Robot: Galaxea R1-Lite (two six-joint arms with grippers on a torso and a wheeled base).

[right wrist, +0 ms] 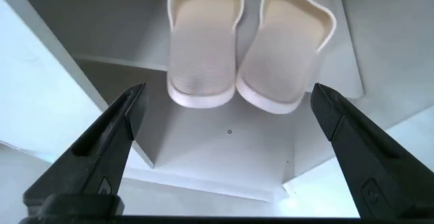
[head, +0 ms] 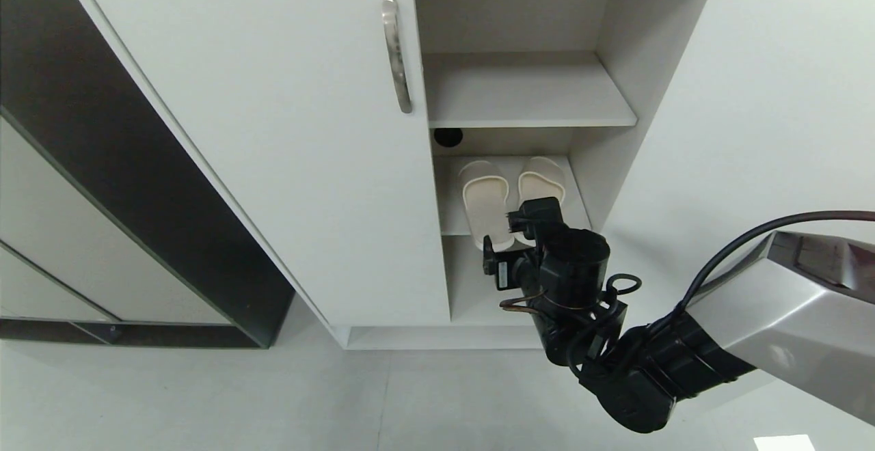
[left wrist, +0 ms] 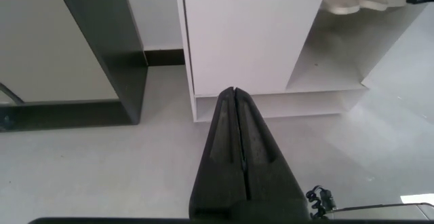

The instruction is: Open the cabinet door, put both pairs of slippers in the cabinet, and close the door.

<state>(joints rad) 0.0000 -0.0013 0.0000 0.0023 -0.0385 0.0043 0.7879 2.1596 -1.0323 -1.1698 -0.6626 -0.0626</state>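
A pair of cream slippers [head: 509, 195] [right wrist: 244, 44] lies side by side on the second shelf [head: 577, 208] of the white cabinet, heels jutting over the shelf's front edge. The cabinet's right side stands uncovered; its left door [head: 273, 137] with a metal handle [head: 396, 55] is flat and shut. My right gripper [head: 523, 232] [right wrist: 227, 125] is open just in front of the slippers' heels, with nothing between its fingers. My left gripper [left wrist: 234, 98] is shut and empty, held back from the cabinet.
An upper shelf [head: 526, 92] and a bottom shelf [head: 478, 287] [left wrist: 325, 64] hold nothing. A dark round hole [head: 448, 137] shows under the upper shelf. A dark-framed panel [head: 137, 184] [left wrist: 102, 41] stands to the left of the cabinet. Grey floor [head: 273, 403] lies in front.
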